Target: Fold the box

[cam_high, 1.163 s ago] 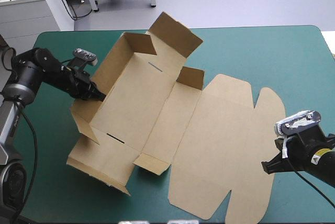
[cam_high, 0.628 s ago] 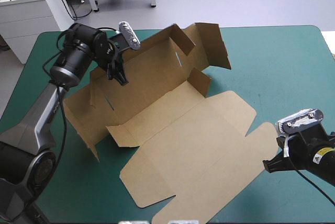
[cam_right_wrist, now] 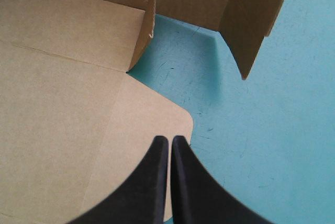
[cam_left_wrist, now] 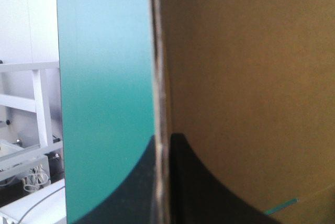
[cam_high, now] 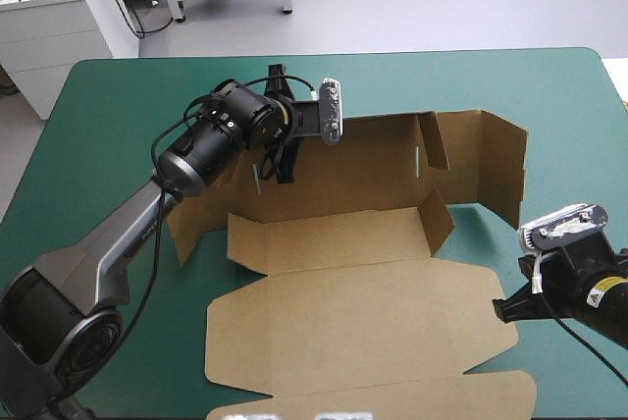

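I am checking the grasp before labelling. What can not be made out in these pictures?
- Left wrist view: the box fills only the right half, blurred; only one wall's edge shows, clamped in the left gripper.
- High view: the left arm hides most of that grip; the picture's bottom edge cuts off the lid.
- Right wrist view: whether the right gripper touches the lid cannot be told.

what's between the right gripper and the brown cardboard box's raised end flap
The box's flat lid corner, then bare teal-green table cover; right wrist view shows it.
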`<move>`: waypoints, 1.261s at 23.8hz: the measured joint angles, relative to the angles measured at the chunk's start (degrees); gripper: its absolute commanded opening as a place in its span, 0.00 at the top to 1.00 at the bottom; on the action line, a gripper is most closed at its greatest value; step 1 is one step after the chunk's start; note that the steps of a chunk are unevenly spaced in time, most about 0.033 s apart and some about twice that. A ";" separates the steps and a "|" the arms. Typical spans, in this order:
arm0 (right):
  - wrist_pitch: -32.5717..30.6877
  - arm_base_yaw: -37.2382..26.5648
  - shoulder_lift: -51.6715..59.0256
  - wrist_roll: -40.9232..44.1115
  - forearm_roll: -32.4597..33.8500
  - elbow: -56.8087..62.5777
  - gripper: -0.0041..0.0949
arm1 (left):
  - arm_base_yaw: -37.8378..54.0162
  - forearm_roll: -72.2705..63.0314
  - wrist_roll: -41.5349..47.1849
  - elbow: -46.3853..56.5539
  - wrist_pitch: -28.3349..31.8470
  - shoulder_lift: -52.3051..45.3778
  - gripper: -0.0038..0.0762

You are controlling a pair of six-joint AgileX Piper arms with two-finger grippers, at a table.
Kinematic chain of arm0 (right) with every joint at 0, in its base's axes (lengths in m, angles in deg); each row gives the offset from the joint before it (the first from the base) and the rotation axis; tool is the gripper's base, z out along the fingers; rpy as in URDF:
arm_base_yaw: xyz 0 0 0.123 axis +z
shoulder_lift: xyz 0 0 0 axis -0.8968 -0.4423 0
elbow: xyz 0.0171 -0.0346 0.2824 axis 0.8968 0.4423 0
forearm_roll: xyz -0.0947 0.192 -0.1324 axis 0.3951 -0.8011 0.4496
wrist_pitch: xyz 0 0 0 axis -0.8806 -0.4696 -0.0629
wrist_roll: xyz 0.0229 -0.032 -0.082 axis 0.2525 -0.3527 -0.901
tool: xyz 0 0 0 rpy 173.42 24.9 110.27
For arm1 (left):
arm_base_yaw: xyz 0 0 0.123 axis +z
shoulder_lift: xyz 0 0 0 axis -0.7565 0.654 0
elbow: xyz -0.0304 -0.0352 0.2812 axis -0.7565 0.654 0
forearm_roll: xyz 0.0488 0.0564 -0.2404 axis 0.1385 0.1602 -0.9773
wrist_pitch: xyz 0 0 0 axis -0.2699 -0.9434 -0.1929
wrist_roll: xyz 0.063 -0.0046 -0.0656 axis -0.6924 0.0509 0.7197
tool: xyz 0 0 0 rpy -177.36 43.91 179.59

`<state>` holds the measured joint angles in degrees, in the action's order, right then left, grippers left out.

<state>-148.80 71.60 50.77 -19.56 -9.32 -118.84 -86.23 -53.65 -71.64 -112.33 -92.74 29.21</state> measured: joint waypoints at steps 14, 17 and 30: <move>0.19 0.00 0.00 0.99 0.00 0.00 0.96 | -6.06 14.71 8.62 16.52 11.73 -9.33 0.96; 0.81 0.00 0.00 1.65 0.00 0.00 0.96 | -6.67 18.18 11.68 20.47 14.77 -11.07 0.96; 2.95 0.00 0.00 2.90 0.00 -0.12 0.92 | -12.33 38.09 27.70 35.18 22.46 -15.83 0.96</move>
<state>-145.86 71.60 50.77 -16.66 -9.32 -118.96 -98.56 -15.55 -43.94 -77.15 -70.28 13.38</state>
